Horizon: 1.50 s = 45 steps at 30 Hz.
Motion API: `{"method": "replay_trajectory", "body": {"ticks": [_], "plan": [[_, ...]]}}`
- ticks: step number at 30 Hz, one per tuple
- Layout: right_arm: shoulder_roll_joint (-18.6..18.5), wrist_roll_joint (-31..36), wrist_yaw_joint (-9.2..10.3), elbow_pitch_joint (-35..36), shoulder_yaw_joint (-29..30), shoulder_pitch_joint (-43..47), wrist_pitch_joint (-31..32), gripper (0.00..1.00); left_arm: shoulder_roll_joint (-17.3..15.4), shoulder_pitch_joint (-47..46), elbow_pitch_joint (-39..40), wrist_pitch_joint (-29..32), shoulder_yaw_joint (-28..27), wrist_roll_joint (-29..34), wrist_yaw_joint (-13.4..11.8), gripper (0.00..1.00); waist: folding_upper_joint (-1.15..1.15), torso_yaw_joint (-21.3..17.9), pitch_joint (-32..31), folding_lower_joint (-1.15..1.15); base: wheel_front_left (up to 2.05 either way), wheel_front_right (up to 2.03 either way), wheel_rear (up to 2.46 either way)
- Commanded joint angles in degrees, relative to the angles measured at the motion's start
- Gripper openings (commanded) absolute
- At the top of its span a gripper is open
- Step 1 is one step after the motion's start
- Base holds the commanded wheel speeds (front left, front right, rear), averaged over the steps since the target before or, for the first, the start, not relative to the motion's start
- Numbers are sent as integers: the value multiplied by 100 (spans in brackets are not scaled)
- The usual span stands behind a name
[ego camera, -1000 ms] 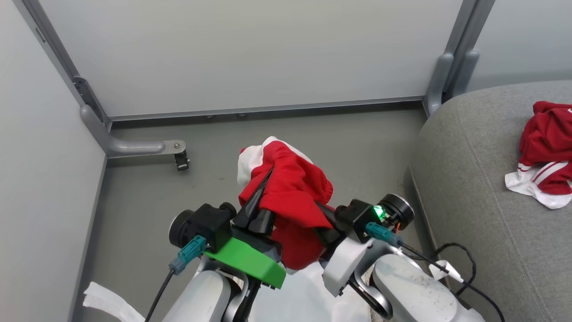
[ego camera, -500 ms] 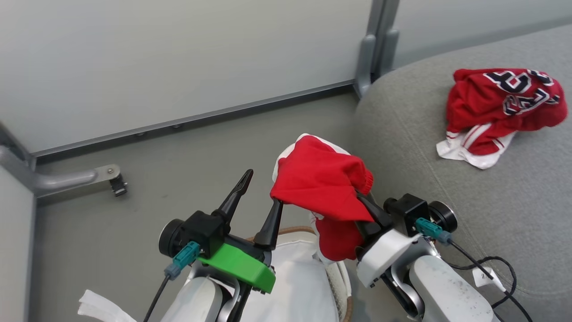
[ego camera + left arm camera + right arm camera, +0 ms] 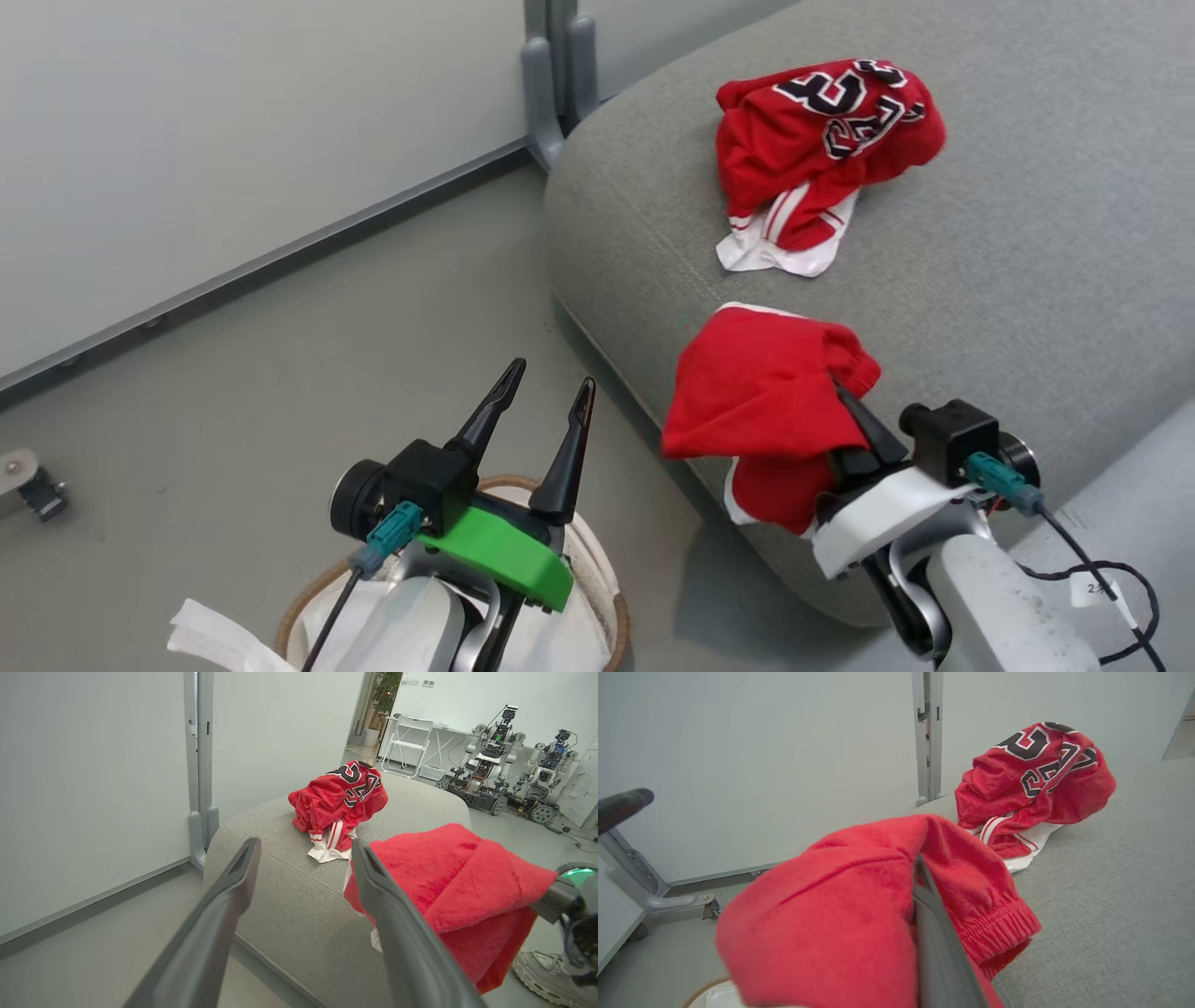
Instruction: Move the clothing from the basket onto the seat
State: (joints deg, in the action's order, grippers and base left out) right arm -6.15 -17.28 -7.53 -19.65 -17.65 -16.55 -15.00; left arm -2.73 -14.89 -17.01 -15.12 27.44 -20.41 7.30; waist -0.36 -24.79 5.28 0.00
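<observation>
Nearest the robot, the laundry basket [image 3: 611,597], holding a white liner sheet [image 3: 579,635], is sitting on the grey floor [image 3: 327,355] just off the seat's [image 3: 1027,261] front corner. The left gripper [image 3: 553,373] is hovering above the basket, beside the seat's edge, its two fingers spreading wide and holding nothing. The right gripper [image 3: 845,401] is pinching a red fleecy garment [image 3: 761,392] between closed fingers, and the cloth is draping over them above the seat's front edge. Farther back, the crumpled red jersey [image 3: 822,140], with black numbers and white striped trim, is lying on top of the seat, close behind the held garment.
</observation>
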Motion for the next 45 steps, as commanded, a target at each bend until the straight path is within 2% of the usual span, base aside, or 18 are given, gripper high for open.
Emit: {"method": "replay_trajectory", "body": {"ticks": [1,7,12,19,23,31,35,39,45], "plan": [[-28,-30,8,77,156,57,-26,0,-33,-136,-36,-4,-10,67,23,100,36,-523,310,0,0,0,0],[-173,6,7,318,815,-162,-26,0,-36,-316,-109,-4,115,81,23,100,36,-567,582,0,0,0,0],[-480,127,8,408,1078,-794,-26,0,-36,-418,-181,-4,146,164,25,100,36,-549,876,0,0,0,0],[-1034,359,8,338,1367,-2125,-25,0,-63,-657,-319,-4,309,238,25,100,36,-145,1383,0,0,0,0],[-1376,593,8,-148,1598,-2942,-25,0,-129,-822,-377,-4,376,262,25,100,36,161,1667,0,0,0,0],[-1795,1212,8,-1734,2031,-4135,-25,0,-217,-1144,-408,-3,499,272,25,100,36,786,2331,0,0,0,0],[-1813,1470,8,-2403,2193,-4395,-26,0,-243,-1285,-405,-4,547,270,25,100,36,1040,2622,0,0,0,0],[-1644,1624,8,-3077,2307,-4289,-26,0,-230,-1334,-395,-4,476,248,25,100,36,1202,2864,0,0,0,0],[-1525,1856,8,-3650,2570,-4027,-25,0,-199,-1396,-368,-4,477,252,26,100,36,1355,3020,0,0,0,0]]}}
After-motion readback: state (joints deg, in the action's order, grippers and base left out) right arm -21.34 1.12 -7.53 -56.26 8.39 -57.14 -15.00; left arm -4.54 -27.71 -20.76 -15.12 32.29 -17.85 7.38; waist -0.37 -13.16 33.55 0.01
